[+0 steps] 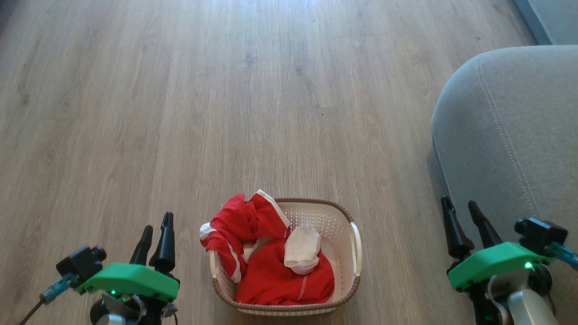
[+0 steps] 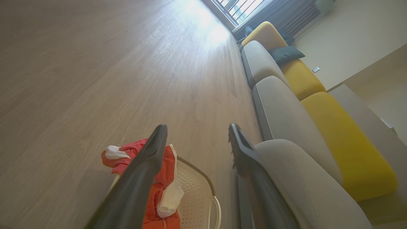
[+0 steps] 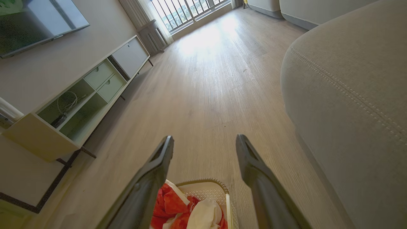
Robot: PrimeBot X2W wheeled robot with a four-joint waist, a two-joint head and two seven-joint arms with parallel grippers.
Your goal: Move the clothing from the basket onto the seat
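The cream basket (image 1: 354,253) with a brown rim stands on the floor at the bottom centre of the head view. Red clothing (image 1: 271,271) with white trim fills it and spills over its left rim, with a small white cloth (image 1: 302,248) on top. The grey seat (image 1: 510,135) rises at the right. My left gripper (image 1: 157,225) hangs open to the left of the basket, holding nothing. My right gripper (image 1: 460,207) is open in front of the seat's near edge, to the right of the basket. The wrist views show the basket (image 2: 197,197) (image 3: 219,187), the clothing (image 2: 162,171) (image 3: 168,203) and the seat (image 2: 305,184) (image 3: 349,95).
Wooden floor (image 1: 226,90) stretches ahead of the basket. A white media cabinet (image 3: 79,101) with a screen above it lines one wall. More grey and yellow sofa cushions (image 2: 302,79) run towards a bright window (image 3: 187,9).
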